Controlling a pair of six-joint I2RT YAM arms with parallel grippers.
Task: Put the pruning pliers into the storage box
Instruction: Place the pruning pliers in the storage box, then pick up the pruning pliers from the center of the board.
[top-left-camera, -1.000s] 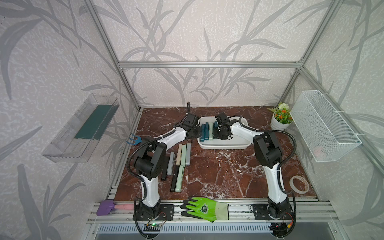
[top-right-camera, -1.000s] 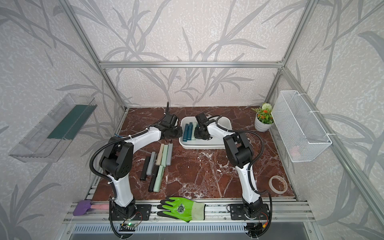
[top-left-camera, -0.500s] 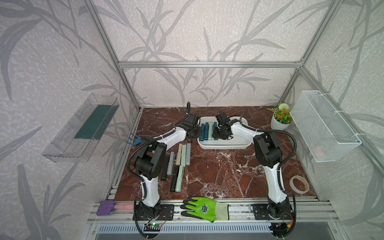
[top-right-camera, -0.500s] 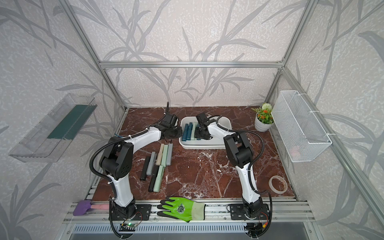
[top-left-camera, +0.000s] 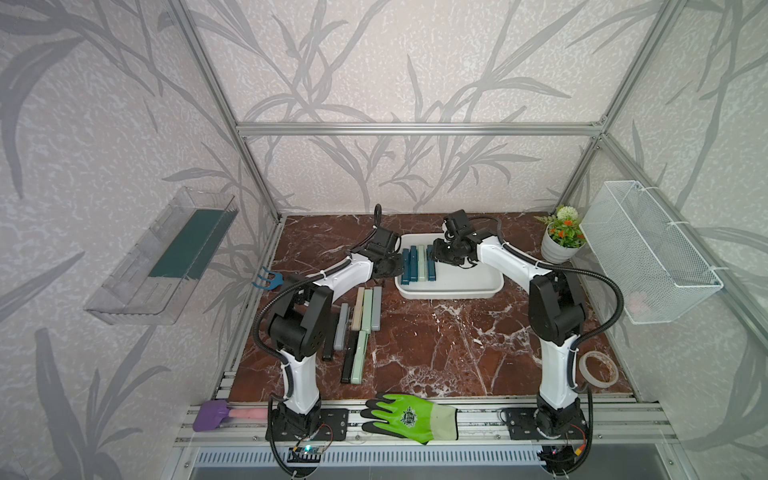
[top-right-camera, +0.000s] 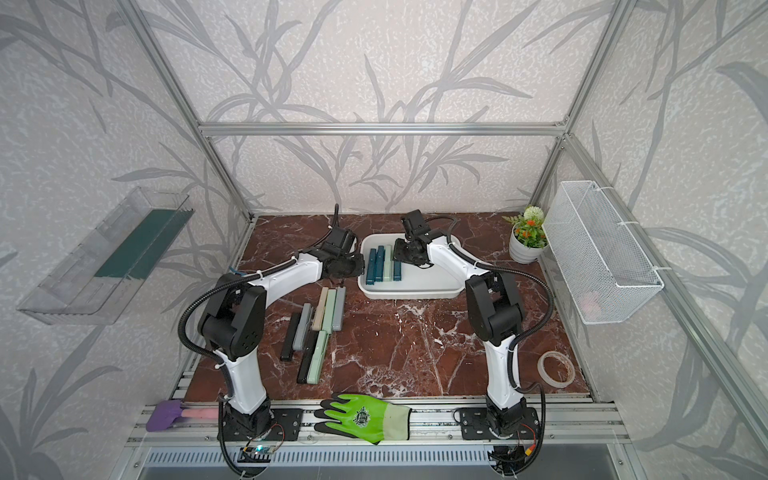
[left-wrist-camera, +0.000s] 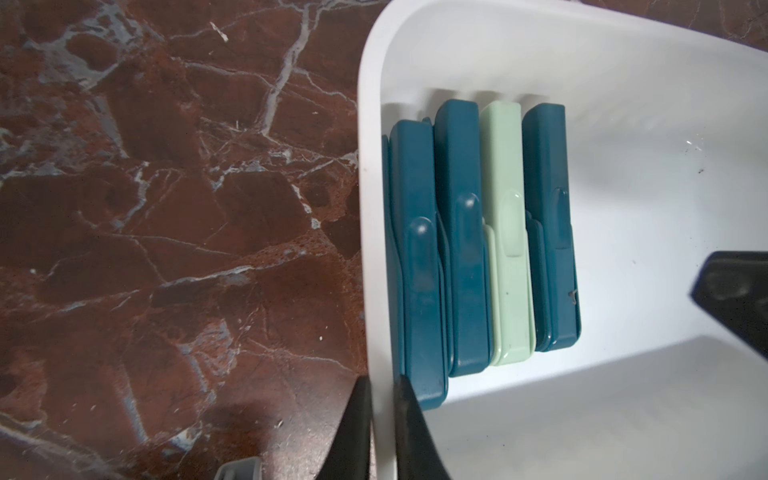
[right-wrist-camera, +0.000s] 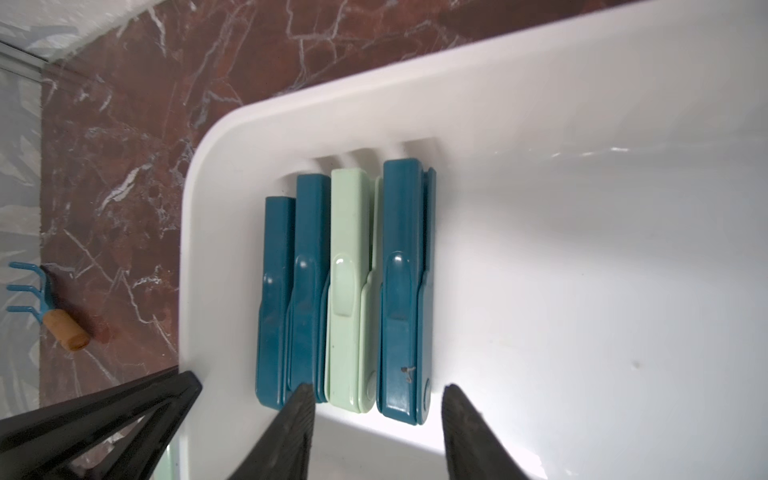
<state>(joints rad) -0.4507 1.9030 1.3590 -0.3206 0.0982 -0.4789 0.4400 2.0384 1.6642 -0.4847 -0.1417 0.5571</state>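
**Four pliers (left-wrist-camera: 465, 270) in box (left-wrist-camera: 368, 187), seven on table (top-left-camera: 436, 345)**

Box: shallow white plastic tub, glossy, with rounded corners and a rolled rim. It sits far centre on the table. The tabletop is a red-brown marble pattern with white veins.

Pliers: slim straight bars of glossy plastic, all closed. The corners are softly rounded, and a raised tongue-shaped catch runs along each face.

- In the box: 4, side by side and touching, at its left end. Three are teal and one is pale green, third from the left. The rightmost teal has a small scuff.
- On the table: 7 (top-left-camera: 367, 309), left of centre, on the near side of the box.
  - Far row: beige, pale green, grey.
  - Further left: grey, black.
  - Nearest pair: black, pale green.

Left gripper (left-wrist-camera: 382, 380): smooth black fingers (left-wrist-camera: 353, 432) pinch the box's left wall. One finger is outside, the other inside beside the leftmost teal.

Right gripper (right-wrist-camera: 378, 388): ribbed fingers (right-wrist-camera: 299, 428) are spread and hold nothing. It sits at the row's end, in line with the green and the rightmost teal.

Also seen: 1 blue rake (right-wrist-camera: 45, 307) with a wooden handle, and 1 green glove (top-left-camera: 409, 417).
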